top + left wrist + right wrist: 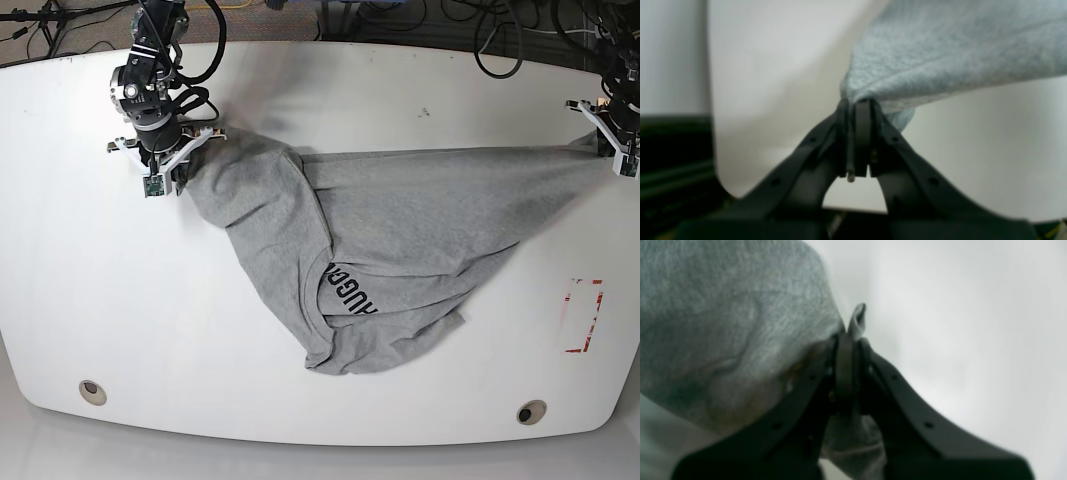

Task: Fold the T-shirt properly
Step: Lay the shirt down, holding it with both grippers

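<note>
Base view shows the T-shirt (400, 230) stretched across mid-frame, left gripper (607, 135) at far right and right gripper (180, 158) at upper left each clamped on an edge, so lifting evenly should keep it taut.

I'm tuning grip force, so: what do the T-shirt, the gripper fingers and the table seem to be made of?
T-shirt: soft knit, probably cotton jersey; heathered grey, fuzzy close up, drapes in wrinkles.
Left gripper fingers: matte black, likely moulded plastic, with small holes.
Right gripper: looks the same.
Table: smooth white hard top, perhaps laminate, faintly glossy.
</note>
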`<state>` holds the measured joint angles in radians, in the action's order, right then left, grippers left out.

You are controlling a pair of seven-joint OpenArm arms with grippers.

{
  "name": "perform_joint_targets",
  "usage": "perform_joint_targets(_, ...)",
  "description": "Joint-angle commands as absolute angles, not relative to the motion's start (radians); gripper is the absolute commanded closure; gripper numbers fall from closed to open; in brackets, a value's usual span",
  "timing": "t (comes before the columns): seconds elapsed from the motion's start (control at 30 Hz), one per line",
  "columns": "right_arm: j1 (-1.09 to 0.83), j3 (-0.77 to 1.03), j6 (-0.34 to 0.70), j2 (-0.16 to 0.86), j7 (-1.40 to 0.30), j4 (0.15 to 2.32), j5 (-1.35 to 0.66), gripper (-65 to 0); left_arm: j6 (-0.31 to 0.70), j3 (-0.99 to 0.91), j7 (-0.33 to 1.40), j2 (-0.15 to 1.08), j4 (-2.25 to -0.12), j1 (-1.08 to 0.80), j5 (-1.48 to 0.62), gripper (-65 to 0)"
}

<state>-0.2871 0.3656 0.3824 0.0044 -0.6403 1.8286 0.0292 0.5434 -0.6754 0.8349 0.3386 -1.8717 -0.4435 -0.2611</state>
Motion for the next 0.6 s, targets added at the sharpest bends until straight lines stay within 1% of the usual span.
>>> perform_joint_targets(0.0,-0.28,0.366,0.38,-0.001,-0.621,1.851,0.03,-1.7,0.541,-0.685,0.814,0.355,-1.873,-0.444,-0.265,0.0)
perform_joint_targets(0.03,-0.28,0.366,0.38,-0.002,-0.621,1.851,0.03,-3.0,0.541,-0.685,0.814,0.354,-1.873,-0.444,-0.265,0.0)
perform_joint_targets(0.13,-0.28,0.366,0.38,-0.007,-0.621,1.856,0.03,-13.8,0.541,-0.685,0.814,0.352,-1.873,-0.444,-0.265,0.0)
perform_joint_targets(0.2,-0.278,0.366,0.38,-0.007,-0.621,1.873,0.03,-22.0,0.541,-0.685,0.814,0.351,-1.873,-0.444,-0.265,0.0)
perform_joint_targets(0.23,-0.278,0.366,0.38,-0.008,-0.621,1.88,0.03,-27.6,0.541,-0.685,0.814,0.351,-1.873,-0.444,-0.265,0.0)
perform_joint_targets(0.37,-0.277,0.364,0.38,-0.01,-0.621,1.916,0.024,-42.2,0.541,-0.685,0.814,0.354,-1.873,-0.444,-0.265,0.0)
perform_joint_targets(0.43,-0.272,0.363,0.38,-0.019,-0.621,1.934,0.022,-46.6,0.541,-0.685,0.814,0.355,-1.873,-0.444,-0.265,0.0)
perform_joint_targets(0.47,-0.271,0.363,0.381,-0.028,-0.621,1.943,0.022,-47.7,0.541,-0.685,0.814,0.355,-1.873,-0.444,-0.265,0.0)
perform_joint_targets(0.57,-0.262,0.361,0.407,-0.045,-0.619,1.971,0.022,-48.2,0.541,-0.685,0.814,0.355,-1.873,-0.444,-0.265,0.0)
